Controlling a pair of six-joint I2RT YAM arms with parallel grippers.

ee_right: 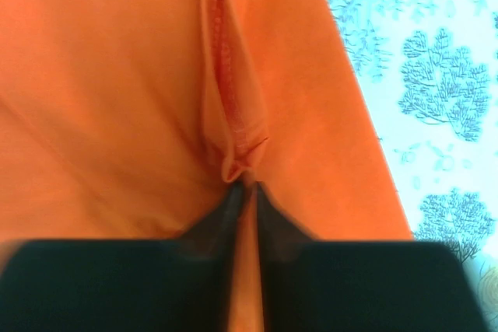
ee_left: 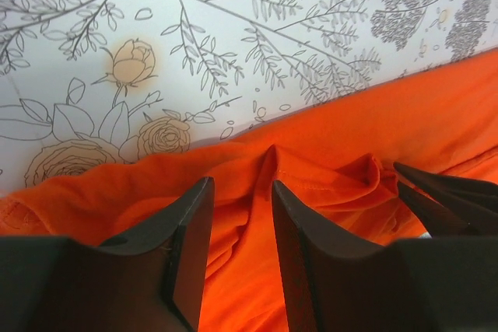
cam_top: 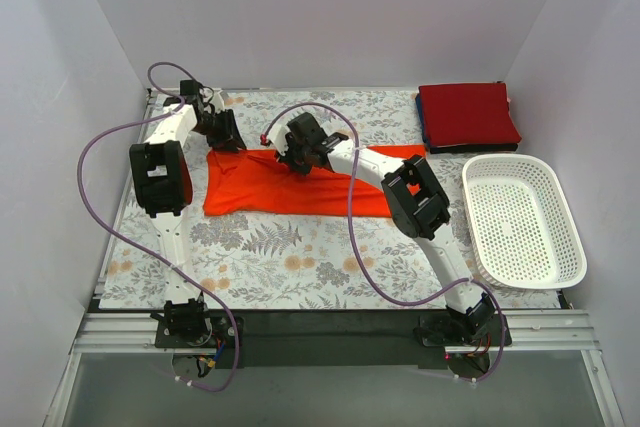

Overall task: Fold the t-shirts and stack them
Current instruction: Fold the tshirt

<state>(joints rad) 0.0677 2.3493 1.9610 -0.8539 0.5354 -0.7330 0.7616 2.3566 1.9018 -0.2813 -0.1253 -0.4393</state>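
The orange-red t-shirt (cam_top: 290, 189) lies partly folded, long side left to right, on the floral cloth (cam_top: 270, 257). My left gripper (cam_top: 226, 137) is at the shirt's far left corner. In the left wrist view its jaws (ee_left: 241, 192) stand open, with a ridge of the orange-red t-shirt (ee_left: 342, 145) between the fingers. My right gripper (cam_top: 296, 157) is at the shirt's far edge, shut on a hem of the orange-red t-shirt (ee_right: 117, 99); the pinch shows in the right wrist view (ee_right: 247, 188). A folded crimson t-shirt (cam_top: 468, 114) lies on a blue t-shirt (cam_top: 422, 130) at the far right.
A white perforated basket (cam_top: 522, 219) stands at the right, just in front of the folded stack. White walls close in the back and both sides. The right gripper's fingers (ee_left: 447, 192) show at the right edge of the left wrist view, close to the left gripper.
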